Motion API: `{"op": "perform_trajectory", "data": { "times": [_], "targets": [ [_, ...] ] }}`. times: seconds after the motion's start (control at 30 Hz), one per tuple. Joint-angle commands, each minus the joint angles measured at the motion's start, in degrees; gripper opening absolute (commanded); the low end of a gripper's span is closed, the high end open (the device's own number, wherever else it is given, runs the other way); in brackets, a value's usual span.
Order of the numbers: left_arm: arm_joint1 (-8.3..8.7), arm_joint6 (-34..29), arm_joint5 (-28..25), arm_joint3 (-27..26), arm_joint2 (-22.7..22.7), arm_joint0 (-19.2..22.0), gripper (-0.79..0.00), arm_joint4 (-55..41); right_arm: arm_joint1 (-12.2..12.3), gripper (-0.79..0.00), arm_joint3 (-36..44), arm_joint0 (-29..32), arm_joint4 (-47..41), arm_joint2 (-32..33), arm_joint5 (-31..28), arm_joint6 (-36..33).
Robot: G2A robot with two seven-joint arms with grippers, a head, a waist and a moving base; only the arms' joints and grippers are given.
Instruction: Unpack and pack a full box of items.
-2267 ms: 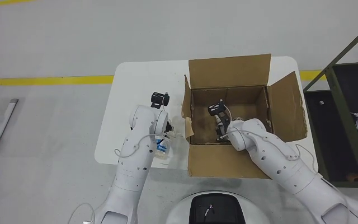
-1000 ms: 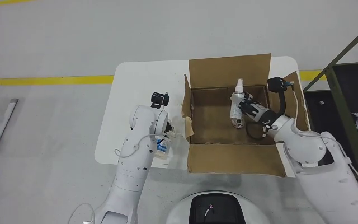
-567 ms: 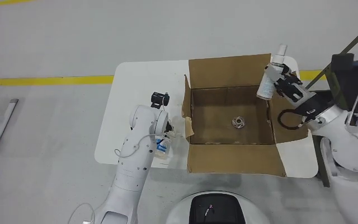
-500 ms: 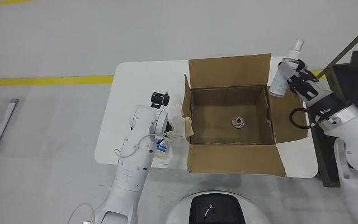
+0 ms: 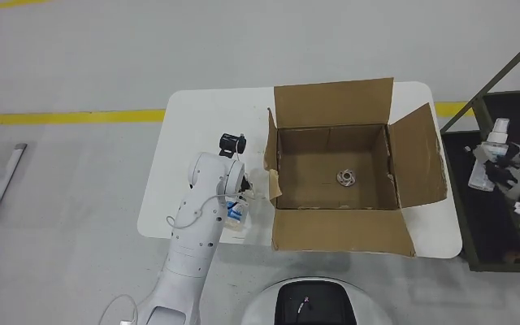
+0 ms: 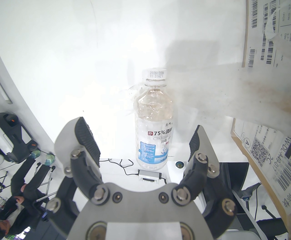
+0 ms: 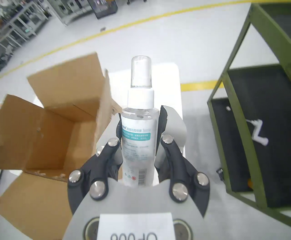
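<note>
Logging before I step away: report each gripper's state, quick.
Left gripper: open, clear bottle between its fingers, not gripped.
Right gripper: shut on the spray bottle.

Pale grey floor crossed by a yellow line. A white, round-cornered bench stands beside a green-framed rack with a black shelf. Metal shelving stands far off.

Cardboard box on the table's right half.
Round metal part inside it; bottle just left; spray bottle over the cart, right.
</note>
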State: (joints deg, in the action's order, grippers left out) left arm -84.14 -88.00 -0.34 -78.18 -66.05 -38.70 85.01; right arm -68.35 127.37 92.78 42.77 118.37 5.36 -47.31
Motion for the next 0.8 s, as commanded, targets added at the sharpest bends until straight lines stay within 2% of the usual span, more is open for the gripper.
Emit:
{"op": "perform_trajectory", "data": {
  "times": [0.0, 0.23, 0.47, 0.73, 0.77],
  "targets": [
    [0.0, 0.0, 0.0, 0.0, 0.0, 0.0, 0.0, 0.0, -0.04, -0.785, -1.19, 2.63, 1.78, -0.49, 0.37, -0.77],
    [0.0, 0.0, 0.0, 0.0, 0.0, 0.0, 0.0, 0.0, -0.26, -0.785, -8.29, 7.48, 5.69, -7.26, -1.08, -0.59],
    [0.0, 0.0, 0.0, 0.0, 0.0, 0.0, 0.0, 0.0, -0.29, -0.785, -13.67, 5.53, 10.57, -14.1, -1.0, 1.07],
    [0.0, 0.0, 0.0, 0.0, 0.0, 0.0, 0.0, 0.0, -0.03, -0.785, -15.59, 2.75, 15.42, -18.34, -2.37, -0.19],
    [0.0, 0.0, 0.0, 0.0, 0.0, 0.0, 0.0, 0.0, -0.03, -0.76, -15.83, 2.5, 15.57, -18.69, -2.25, -0.12]
  ]
}}
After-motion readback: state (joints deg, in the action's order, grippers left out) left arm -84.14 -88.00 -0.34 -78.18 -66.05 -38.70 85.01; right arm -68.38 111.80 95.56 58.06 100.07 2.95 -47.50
